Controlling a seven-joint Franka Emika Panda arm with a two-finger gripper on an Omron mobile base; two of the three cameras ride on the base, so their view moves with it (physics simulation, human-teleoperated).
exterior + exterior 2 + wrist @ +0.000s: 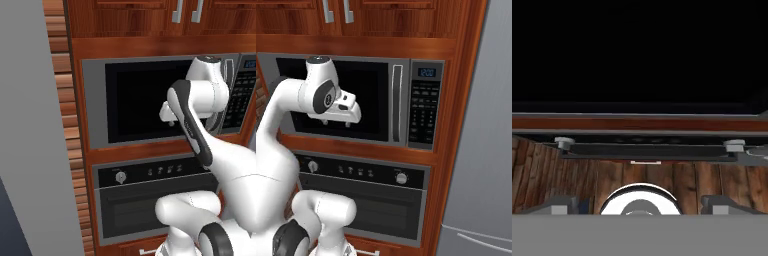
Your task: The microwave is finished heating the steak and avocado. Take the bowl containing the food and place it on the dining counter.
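While microwave (351, 97) door is staying closed at frame centre, pincer (336, 121) is hovering spread before black glass; next move, I judge, calls for reaching handle (396, 102).

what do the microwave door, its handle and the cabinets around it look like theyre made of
Microwave door: black glass, by its dark featureless pane, framed in matte grey, probably steel. Handle: a pale grey vertical bar, likely brushed metal. Cabinets: reddish-brown wood, judging by visible grain, with a smooth finish.
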